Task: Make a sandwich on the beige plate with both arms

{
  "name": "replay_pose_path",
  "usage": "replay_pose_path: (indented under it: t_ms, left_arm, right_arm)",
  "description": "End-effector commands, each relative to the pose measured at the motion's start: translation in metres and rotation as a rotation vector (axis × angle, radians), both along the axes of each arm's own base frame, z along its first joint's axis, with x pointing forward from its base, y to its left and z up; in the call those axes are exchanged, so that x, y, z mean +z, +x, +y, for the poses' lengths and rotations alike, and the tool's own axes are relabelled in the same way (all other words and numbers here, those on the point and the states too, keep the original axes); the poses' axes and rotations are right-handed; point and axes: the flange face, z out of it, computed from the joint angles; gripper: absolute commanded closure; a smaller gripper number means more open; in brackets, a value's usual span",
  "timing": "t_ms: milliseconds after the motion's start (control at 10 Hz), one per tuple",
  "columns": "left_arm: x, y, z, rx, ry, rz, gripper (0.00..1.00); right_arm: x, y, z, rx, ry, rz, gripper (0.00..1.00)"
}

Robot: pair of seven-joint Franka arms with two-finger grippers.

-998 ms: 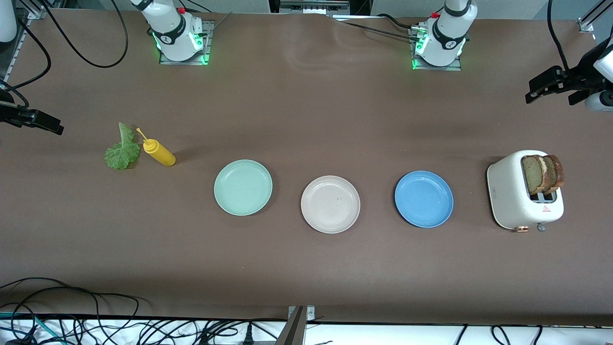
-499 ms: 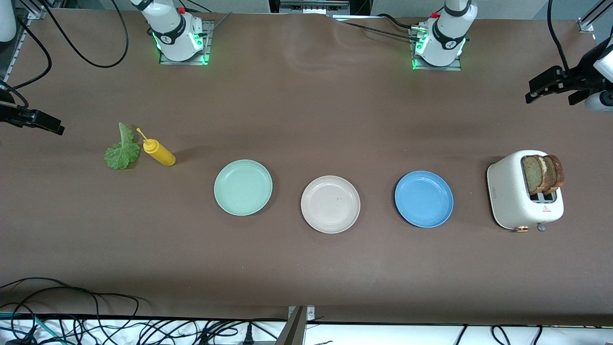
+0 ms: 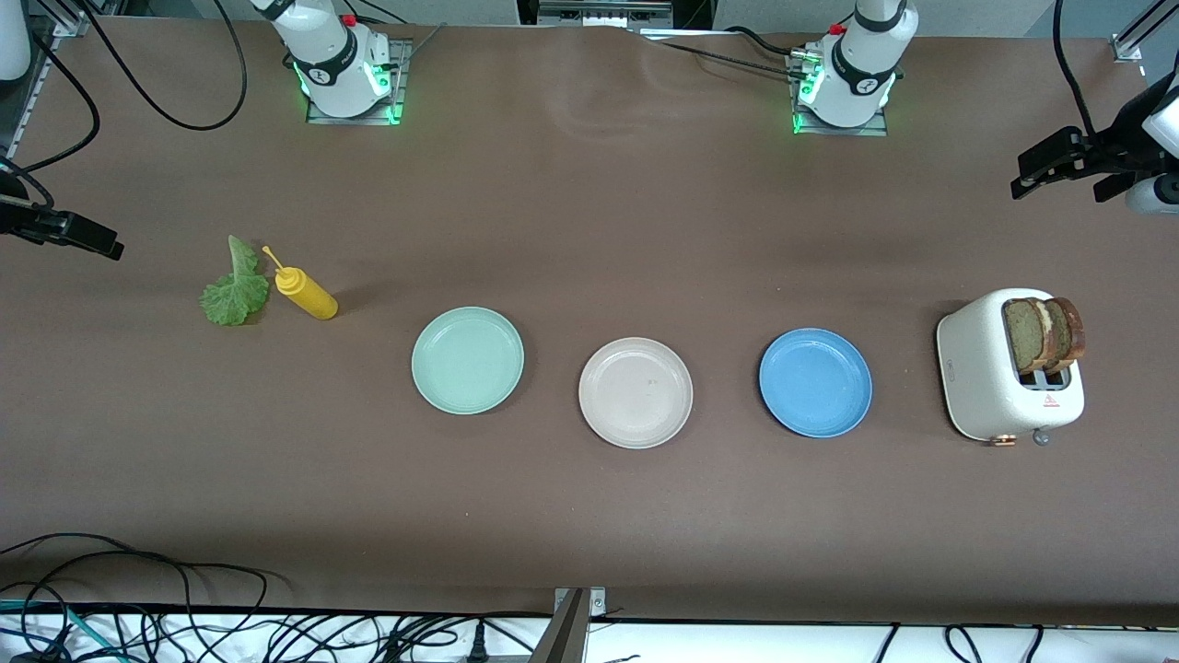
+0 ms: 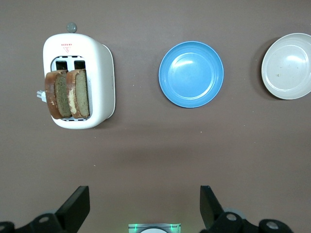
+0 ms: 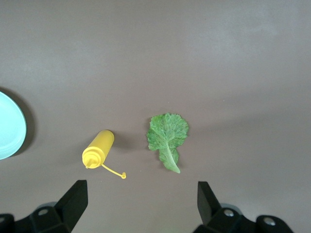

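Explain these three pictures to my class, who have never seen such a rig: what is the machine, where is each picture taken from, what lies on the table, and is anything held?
Two white robot arms stand at a brown table. One picture looks down from a high camera facing them; the other two come from cameras on each arm's wrist.

In a row lie a mint-green plate, the beige plate and a blue plate. At the left arm's end a white toaster holds two bread slices. At the right arm's end lie a lettuce leaf and a yellow squeeze bottle.

The left gripper above the toaster area and the right gripper above the leaf are open, holding nothing.
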Motion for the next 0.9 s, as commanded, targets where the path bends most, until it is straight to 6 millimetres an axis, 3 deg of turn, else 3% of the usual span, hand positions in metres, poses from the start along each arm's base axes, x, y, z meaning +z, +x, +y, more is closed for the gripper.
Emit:
replay_pose_path:
  t_ms: [0,799]
  left_arm:
    - [0.0006,-0.0043,0.004,-0.014,0.001,0.002,0.0]
    - [0.0006,-0.0043,0.0065,-0.012,0.001,0.002,0.0]
  right_arm:
    - [0.0057,-0.0024,-0.0011,-0.045,0.014,-0.006,0.0]
    - [0.0033,-0.0033,-0.0004,-0.021,0.016,0.009,0.0]
